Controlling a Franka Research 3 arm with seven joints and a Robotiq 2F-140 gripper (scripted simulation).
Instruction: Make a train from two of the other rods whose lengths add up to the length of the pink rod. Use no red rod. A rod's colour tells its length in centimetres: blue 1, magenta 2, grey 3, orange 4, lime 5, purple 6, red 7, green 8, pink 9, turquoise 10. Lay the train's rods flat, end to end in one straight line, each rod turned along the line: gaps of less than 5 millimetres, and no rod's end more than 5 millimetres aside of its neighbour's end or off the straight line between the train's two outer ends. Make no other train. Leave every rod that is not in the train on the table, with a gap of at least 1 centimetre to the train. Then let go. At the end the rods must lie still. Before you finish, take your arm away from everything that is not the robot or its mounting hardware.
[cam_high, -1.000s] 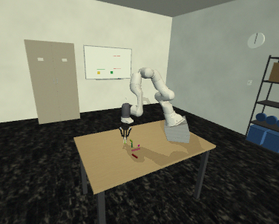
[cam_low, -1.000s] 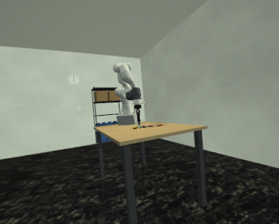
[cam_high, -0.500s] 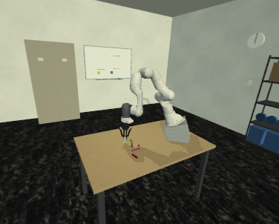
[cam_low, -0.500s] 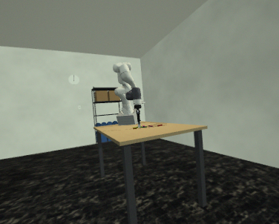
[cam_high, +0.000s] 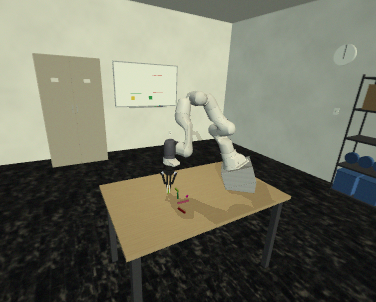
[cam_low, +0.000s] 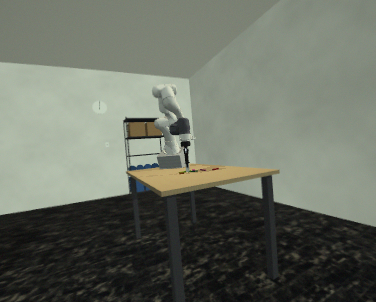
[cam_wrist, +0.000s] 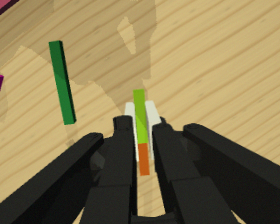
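In the wrist view my gripper (cam_wrist: 140, 115) is shut on the lime rod (cam_wrist: 141, 117), which runs lengthwise between the fingertip pads. An orange rod (cam_wrist: 144, 158) lies in line with the lime rod's near end, touching or almost touching it. A green rod (cam_wrist: 63, 82) lies flat to the left, apart from both. In the top view the gripper (cam_high: 169, 191) is low over the table, left of the pink rod (cam_high: 183, 201).
A red rod (cam_high: 181, 211) lies nearer the table's front than the pink rod. The robot's grey base block (cam_high: 239, 179) stands at the back right of the table. The table edge is well away from the rods.
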